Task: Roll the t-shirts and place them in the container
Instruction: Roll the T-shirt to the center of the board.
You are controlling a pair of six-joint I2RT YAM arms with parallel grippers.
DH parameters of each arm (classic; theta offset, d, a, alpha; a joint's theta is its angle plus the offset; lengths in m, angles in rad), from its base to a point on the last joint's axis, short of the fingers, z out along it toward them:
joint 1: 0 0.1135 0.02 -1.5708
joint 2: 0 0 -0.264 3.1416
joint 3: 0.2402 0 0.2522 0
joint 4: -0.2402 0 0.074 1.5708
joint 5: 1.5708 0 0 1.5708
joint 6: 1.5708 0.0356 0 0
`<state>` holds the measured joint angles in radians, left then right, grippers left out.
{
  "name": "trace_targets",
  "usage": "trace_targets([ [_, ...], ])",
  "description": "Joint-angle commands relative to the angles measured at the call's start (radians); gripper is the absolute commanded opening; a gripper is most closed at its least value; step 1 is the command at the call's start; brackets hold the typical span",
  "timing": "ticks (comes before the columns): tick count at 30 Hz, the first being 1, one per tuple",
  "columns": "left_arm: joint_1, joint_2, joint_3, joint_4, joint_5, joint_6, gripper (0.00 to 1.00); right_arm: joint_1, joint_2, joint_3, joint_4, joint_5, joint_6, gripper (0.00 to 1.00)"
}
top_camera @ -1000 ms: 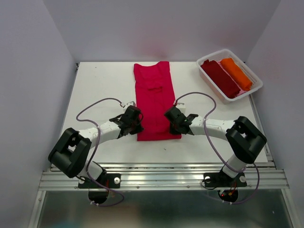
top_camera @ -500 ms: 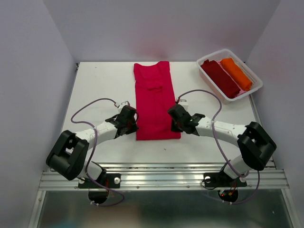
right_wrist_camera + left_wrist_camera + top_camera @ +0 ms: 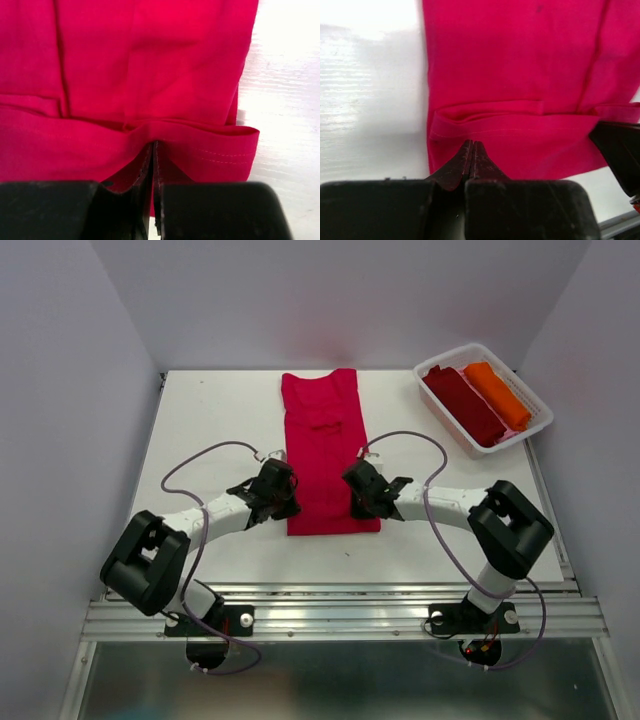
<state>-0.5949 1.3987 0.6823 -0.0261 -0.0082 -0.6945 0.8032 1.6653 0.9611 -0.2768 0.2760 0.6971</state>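
R gripper point(image 3: 154, 146) closed, pinching folded hem of red tee point(image 3: 125, 70) — white table point(image 3: 287, 100) at rt.

Left hand point(image 3: 471, 146) and right hand point(image 3: 154, 146) both pinched closed

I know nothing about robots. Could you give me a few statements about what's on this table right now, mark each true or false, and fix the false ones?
1. Both grippers are shut on the near hem of the red t-shirt. True: the left gripper and the right gripper each pinch the turned-over hem.
2. The red t-shirt is rolled into a tight bundle. False: only the near hem is folded over, and the rest lies flat on the table.
3. The white basket holds a maroon t-shirt and an orange t-shirt. True.
4. The basket sits at the table's near left corner. False: it stands at the far right.
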Motion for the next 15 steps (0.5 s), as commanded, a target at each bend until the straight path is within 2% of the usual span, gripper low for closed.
trace_targets([
  [1,0.003,0.066,-0.012,0.0,-0.027,0.015,0.0,-0.009,0.054,-0.008,0.047,0.0,0.002,0.07],
  [6,0.018,0.103,-0.021,-0.034,-0.084,0.018,0.0,-0.009,-0.044,-0.024,0.031,0.005,-0.011,0.07],
  [10,0.04,0.079,-0.029,-0.051,-0.108,0.021,0.0,-0.009,-0.156,-0.064,0.027,0.098,-0.054,0.08],
  [15,0.043,0.071,-0.021,-0.049,-0.105,0.021,0.0,-0.009,-0.078,-0.039,-0.015,0.134,-0.064,0.08],
])
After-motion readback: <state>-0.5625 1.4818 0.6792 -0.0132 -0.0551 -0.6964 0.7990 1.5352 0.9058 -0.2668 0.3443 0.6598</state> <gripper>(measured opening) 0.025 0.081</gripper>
